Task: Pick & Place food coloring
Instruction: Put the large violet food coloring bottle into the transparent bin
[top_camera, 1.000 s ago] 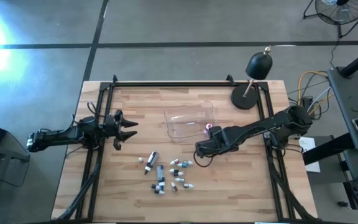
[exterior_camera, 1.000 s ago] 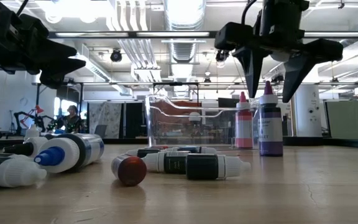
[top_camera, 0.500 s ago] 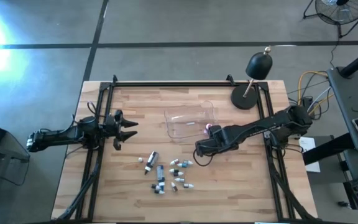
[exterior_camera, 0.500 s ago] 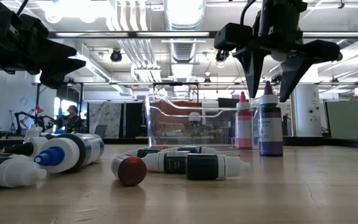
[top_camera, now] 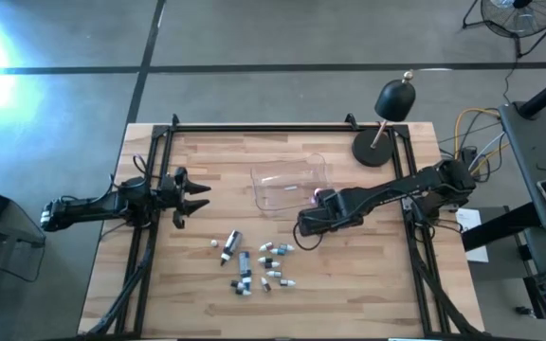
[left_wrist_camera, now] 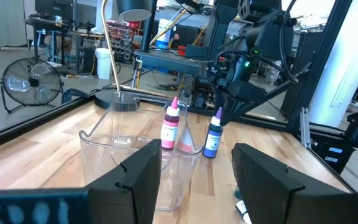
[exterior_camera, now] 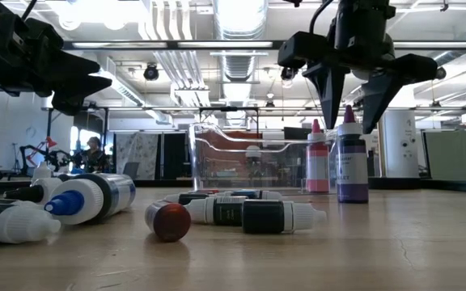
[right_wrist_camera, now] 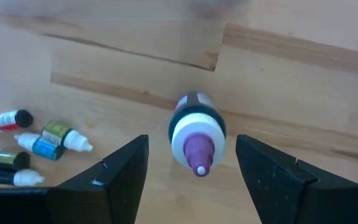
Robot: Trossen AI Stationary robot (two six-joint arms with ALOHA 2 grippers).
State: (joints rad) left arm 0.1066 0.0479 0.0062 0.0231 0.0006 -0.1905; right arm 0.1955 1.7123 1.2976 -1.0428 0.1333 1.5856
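Purple is the bottle I am after. From the high view, my right gripper (top_camera: 309,224) sits just beside the clear tub (top_camera: 290,180), near its corner, with a tiny pink bottle (top_camera: 318,194) peeking out next to the arm. The purple bottle itself is hidden under the arm here. More little bottles (top_camera: 259,263) lie loose on the wooden table (top_camera: 197,161), a bit closer to the front. My left gripper (top_camera: 192,196) waits well apart, at the left side, with its fingers spread.

In the low view, the right gripper (exterior_camera: 348,101) hangs over the purple bottle (exterior_camera: 351,158), which stands upright in front of the tub (exterior_camera: 241,158). The fingers are apart, one on each side of the cap, and not touching it.

In the left wrist view, the pink bottle (left_wrist_camera: 170,123) and the purple bottle (left_wrist_camera: 214,134) stand side by side by the tub wall (left_wrist_camera: 110,140). The black lamp (left_wrist_camera: 123,56) is behind.

In the right wrist view, I look straight down on the purple cap (right_wrist_camera: 197,134), right between my two fingers (right_wrist_camera: 123,171).

I think I am at the grab step. Next I should go lower, then squeeze on the body. I cannot tell how far above the cap the fingertips are.
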